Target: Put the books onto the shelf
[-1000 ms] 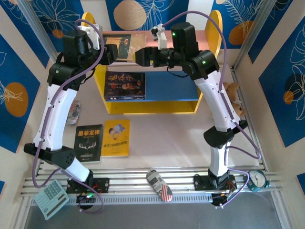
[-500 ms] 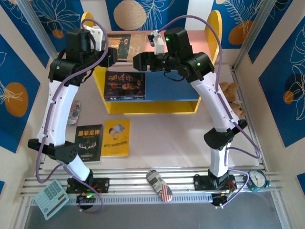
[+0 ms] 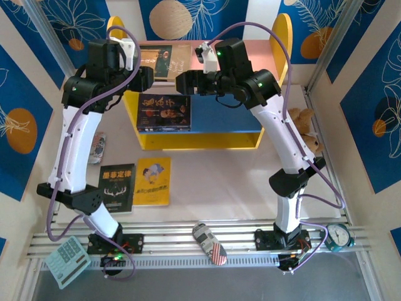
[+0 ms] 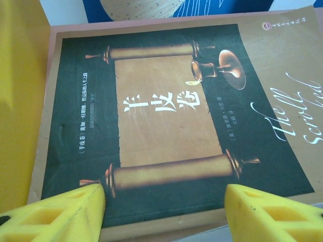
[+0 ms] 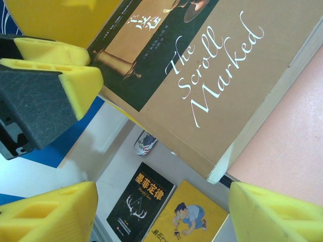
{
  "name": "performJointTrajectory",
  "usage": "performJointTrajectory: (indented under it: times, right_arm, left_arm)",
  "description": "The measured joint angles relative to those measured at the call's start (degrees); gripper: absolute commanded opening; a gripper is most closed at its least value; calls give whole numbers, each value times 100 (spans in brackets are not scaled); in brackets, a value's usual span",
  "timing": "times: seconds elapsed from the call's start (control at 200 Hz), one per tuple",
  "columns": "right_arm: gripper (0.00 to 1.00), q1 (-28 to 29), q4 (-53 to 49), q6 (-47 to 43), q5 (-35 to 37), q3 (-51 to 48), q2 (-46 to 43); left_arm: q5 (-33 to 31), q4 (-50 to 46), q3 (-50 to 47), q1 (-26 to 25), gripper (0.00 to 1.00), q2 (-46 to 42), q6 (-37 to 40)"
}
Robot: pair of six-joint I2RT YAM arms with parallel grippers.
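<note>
1. While black book (image 3: 117,187) and yellow book (image 3: 153,180) wait on the table (image 3: 213,182) before the shelf (image 3: 283,37),
2. left pincer (image 4: 164,199) and right pincer (image 5: 161,204), both open, have eased back,
3. leaving the scroll book (image 4: 166,116) placed on the shelf's top board (image 5: 287,141)

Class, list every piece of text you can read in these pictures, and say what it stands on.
"The Scroll Marked": brown-and-black paperback on the pink top board.
"羊皮卷": the same cover's scroll picture.
"墨菲定律": black paperback with gold title.
Yellow paperback: title too small to read.
</note>
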Motion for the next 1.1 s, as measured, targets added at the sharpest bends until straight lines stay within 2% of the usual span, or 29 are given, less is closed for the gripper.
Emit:
performJointTrajectory:
  times: [0.54, 0.81, 1.1]
  right_arm:
    - [71, -72, 186, 9, -87, 0, 0]
    - [71, -216, 339, 118, -376, 2, 4]
    - [71, -400, 586, 334, -885, 310, 304]
  left_arm:
    - [-107, -476, 15, -514, 61, -79, -177]
    - [-181, -544, 15, -662, 60, -87, -260]
    - [-570, -439, -2, -673, 63, -363, -328]
